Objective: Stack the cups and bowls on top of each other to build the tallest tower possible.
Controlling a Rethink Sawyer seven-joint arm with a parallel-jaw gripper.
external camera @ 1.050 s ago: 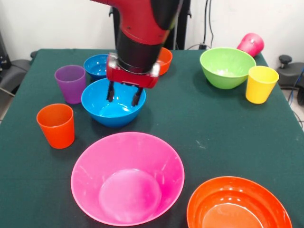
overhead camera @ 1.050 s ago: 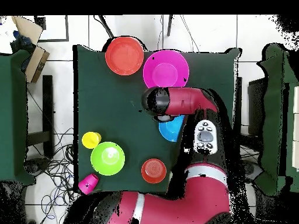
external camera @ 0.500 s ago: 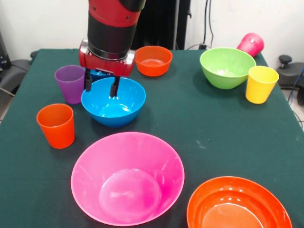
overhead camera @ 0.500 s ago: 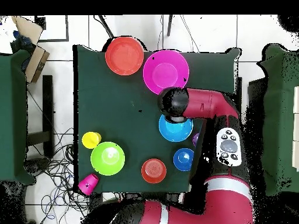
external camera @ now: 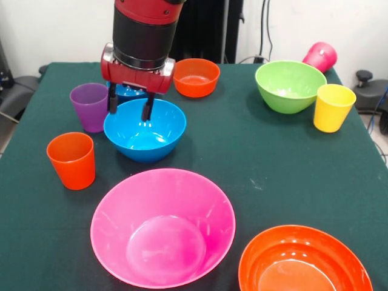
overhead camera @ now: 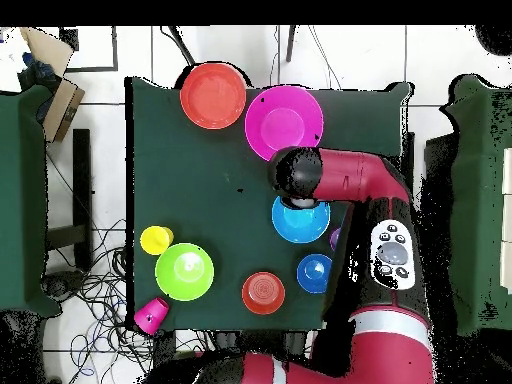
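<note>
Front view: red-and-black gripper [external camera: 129, 108], fingers spread and empty, straddling the far rim of the medium glossy blue plastic bowl [external camera: 145, 130]; purple plastic tumbler [external camera: 90, 107] just beside that bowl, orange tumbler [external camera: 72, 160] nearer, very large pink bowl [external camera: 162, 227] in front. Overhead view: red arm [overhead camera: 350, 185] covers the blue bowl's [overhead camera: 298, 222] edge nearest the pink bowl [overhead camera: 284, 122]; small blue bowl [overhead camera: 314, 273] and small orange bowl [overhead camera: 263, 292] sit toward the base.

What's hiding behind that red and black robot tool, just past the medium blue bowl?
A small blue bowl sits there, beside the purple cup. From the front, the open tool covers most of it; only slivers of rim show.
</note>
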